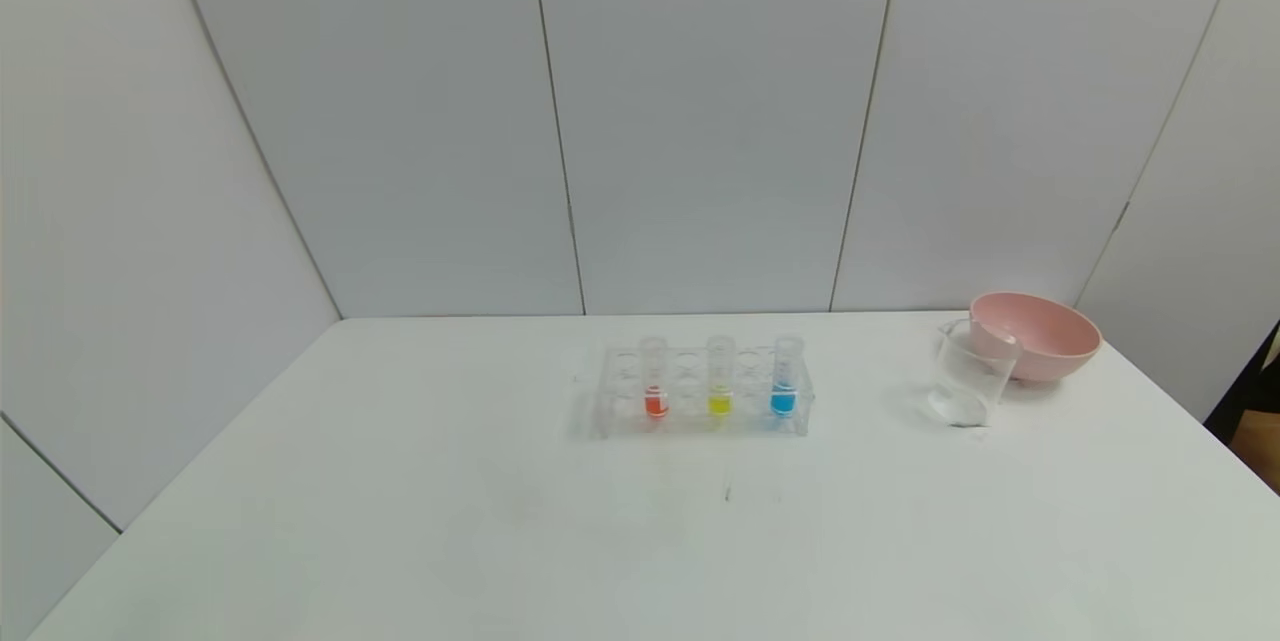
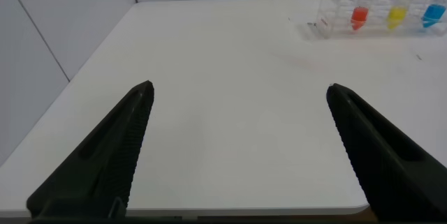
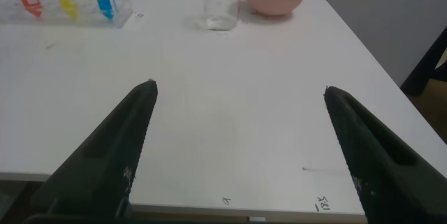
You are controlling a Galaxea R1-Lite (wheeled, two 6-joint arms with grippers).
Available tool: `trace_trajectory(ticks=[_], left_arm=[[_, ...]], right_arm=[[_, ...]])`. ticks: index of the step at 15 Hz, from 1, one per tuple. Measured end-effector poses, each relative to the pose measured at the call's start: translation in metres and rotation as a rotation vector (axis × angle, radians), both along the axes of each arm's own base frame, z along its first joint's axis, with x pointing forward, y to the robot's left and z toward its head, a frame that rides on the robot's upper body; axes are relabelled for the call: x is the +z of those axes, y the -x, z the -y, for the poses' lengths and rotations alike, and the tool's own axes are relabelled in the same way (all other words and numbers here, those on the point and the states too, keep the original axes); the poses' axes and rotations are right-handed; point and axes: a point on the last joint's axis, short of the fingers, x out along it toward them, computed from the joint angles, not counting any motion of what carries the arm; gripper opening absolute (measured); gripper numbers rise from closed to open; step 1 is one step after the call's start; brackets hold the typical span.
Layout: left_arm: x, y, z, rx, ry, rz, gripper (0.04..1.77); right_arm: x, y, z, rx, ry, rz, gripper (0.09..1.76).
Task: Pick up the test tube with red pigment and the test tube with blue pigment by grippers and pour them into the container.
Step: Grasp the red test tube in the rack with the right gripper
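A clear rack [image 1: 700, 391] stands mid-desk [image 1: 400, 521], holding three upright tubes in a row; the test tube with red pigment [image 1: 655, 379] on the robot's left, a yellow-liquid tube [image 1: 720, 377] in the middle, the test tube with blue pigment [image 1: 785, 376] on the right; the container [image 1: 968, 373] stands well to the right, just before a pink bowl [image 1: 1040, 333]; the left gripper [image 2: 237, 91] and the right gripper [image 3: 237, 88] hang over the desk's near edge, fingers spread wide, holding nothing.

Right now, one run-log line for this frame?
stage: pre-grasp | red tube, blue tube: racked | beaker: empty | left end effector, right end effector: open, off the rack
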Motion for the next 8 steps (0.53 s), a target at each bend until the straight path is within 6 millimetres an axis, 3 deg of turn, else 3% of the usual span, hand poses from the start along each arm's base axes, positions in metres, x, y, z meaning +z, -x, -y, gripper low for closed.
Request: trace_trajectory(ticks=[8], left_arm=[[0.0, 0.0, 0.0, 0.0, 0.0, 0.0, 1.76]], right_arm=[[0.0007, 0.0, 0.0, 0.0, -0.015, 0.006, 1.71]])
